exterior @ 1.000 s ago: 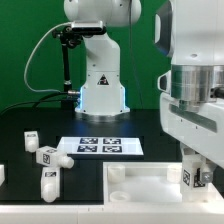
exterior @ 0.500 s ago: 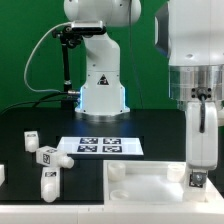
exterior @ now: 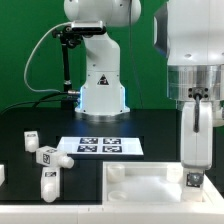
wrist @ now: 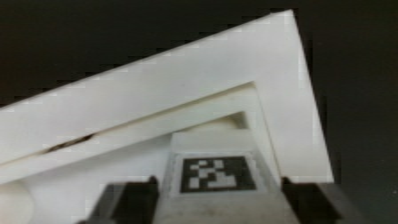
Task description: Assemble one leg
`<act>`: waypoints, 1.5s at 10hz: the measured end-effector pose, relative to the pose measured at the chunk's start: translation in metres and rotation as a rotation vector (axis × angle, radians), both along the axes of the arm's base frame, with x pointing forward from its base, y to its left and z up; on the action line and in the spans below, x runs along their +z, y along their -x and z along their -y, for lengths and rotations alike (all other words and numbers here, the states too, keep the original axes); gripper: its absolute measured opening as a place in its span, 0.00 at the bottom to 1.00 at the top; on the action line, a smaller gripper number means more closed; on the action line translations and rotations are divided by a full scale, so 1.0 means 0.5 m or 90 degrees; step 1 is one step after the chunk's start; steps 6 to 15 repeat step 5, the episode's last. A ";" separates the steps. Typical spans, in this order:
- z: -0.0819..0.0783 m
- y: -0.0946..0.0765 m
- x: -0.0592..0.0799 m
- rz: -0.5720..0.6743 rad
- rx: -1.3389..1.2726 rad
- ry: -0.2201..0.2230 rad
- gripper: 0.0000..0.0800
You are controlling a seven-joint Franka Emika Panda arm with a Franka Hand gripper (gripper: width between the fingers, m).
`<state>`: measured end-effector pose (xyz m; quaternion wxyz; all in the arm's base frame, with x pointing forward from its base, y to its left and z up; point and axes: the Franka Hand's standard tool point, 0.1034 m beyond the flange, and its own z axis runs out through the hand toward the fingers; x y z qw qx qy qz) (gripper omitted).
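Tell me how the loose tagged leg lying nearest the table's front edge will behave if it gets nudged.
That leg looks like hard, stiff plastic, so it should not flex. It seems small and probably light, so a nudge would likely slide it. Its rounded end suggests it might roll a little.

No legible text, brand or number. Only black-and-white square marker tags: on the marker board, loose legs, held leg.

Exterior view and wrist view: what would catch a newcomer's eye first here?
The gripper at the exterior view's right, reaching down and closed on a tagged leg over the large white panel. The wrist view shows that leg's tag between the fingers, at the panel's corner. Next, the marker board mid-table, and the loose legs at the exterior view's left.
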<state>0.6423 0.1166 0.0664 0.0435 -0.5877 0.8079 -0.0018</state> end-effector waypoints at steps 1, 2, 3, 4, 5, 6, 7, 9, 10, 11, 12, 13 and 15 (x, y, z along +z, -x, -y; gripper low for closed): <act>-0.015 -0.003 0.033 0.015 0.017 -0.007 0.66; -0.024 -0.002 0.078 0.032 0.024 -0.017 0.76; -0.023 -0.003 0.091 0.035 0.024 -0.020 0.80; -0.022 -0.001 0.080 0.032 0.024 -0.018 0.80; -0.023 -0.001 0.078 0.031 0.024 -0.017 0.81; -0.023 -0.001 0.078 0.031 0.024 -0.017 0.81; -0.023 -0.001 0.078 0.031 0.024 -0.017 0.81; -0.023 -0.001 0.078 0.031 0.024 -0.017 0.81; -0.023 -0.001 0.078 0.031 0.024 -0.017 0.81; -0.023 -0.001 0.078 0.031 0.024 -0.017 0.81; -0.023 -0.001 0.078 0.031 0.024 -0.017 0.81; -0.023 -0.001 0.078 0.031 0.024 -0.017 0.81; -0.023 -0.001 0.078 0.031 0.024 -0.017 0.81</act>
